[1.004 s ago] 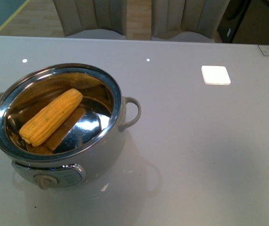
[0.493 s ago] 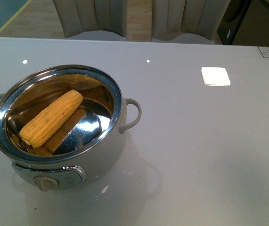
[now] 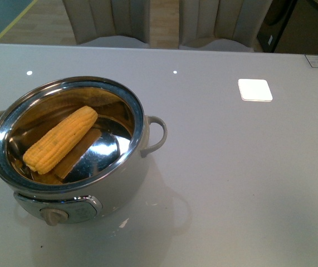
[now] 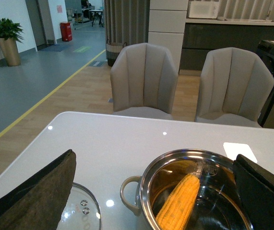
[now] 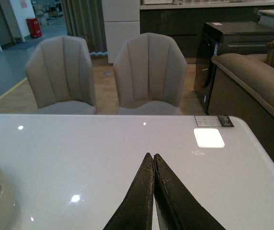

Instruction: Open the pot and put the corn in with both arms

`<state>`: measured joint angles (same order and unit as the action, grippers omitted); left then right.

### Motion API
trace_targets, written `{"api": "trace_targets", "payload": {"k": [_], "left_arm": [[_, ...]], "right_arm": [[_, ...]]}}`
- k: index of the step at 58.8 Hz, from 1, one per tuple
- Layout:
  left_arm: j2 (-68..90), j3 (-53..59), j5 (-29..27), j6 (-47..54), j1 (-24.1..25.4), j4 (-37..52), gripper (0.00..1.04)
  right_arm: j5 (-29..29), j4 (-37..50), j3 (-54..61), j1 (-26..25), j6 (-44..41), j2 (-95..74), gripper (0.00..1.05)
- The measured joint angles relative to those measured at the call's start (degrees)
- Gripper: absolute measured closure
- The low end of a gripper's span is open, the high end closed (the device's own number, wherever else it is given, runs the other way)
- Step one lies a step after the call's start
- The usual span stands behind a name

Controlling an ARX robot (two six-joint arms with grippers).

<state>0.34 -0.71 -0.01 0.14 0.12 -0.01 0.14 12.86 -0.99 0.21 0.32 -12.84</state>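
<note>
You see the corn lying diagonally inside the open pot on the worktop. The glass lid rests beside the pot. Left gripper jaws are spread; right gripper jaws are pressed together, empty.

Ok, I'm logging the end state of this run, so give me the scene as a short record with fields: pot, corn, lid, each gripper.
pot: open, on the white table; pot sits at the front left of the front view
corn: corn lies inside the pot, on the steel bottom
lid: glass lid off, flat on the table beside the pot
left gripper: left gripper open, empty, above pot and lid
right gripper: right gripper shut, empty, over bare table
</note>
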Motion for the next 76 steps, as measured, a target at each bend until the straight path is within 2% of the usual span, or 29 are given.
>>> {"api": "trace_targets", "payload": {"k": [11, 18, 36, 50, 65, 76], "left_arm": [[0.0, 0.0, 0.0, 0.0, 0.0, 0.0, 0.07], [0.0, 0.0, -0.02, 0.0, 0.0, 0.0, 0.07], [0.0, 0.0, -0.02, 0.0, 0.0, 0.0, 0.07], [-0.02, 0.0, 0.0, -0.02, 0.0, 0.0, 0.07], [0.0, 0.0, 0.0, 0.0, 0.0, 0.0, 0.07], [0.0, 0.0, 0.0, 0.0, 0.0, 0.0, 0.07]], "right_arm": [[0.02, -2.64, 0.0, 0.0, 0.0, 2.62, 1.03], [-0.04, -12.13, 0.0, 0.0, -0.02, 10.86, 1.03], [-0.02, -12.76, 0.0, 0.0, -0.13, 12.46, 1.01], [-0.02, -12.76, 0.0, 0.0, -0.11, 12.48, 0.52], [-0.02, -12.76, 0.0, 0.0, -0.11, 12.48, 0.09], [-0.02, -12.76, 0.0, 0.0, -0.11, 12.48, 0.09]]}}
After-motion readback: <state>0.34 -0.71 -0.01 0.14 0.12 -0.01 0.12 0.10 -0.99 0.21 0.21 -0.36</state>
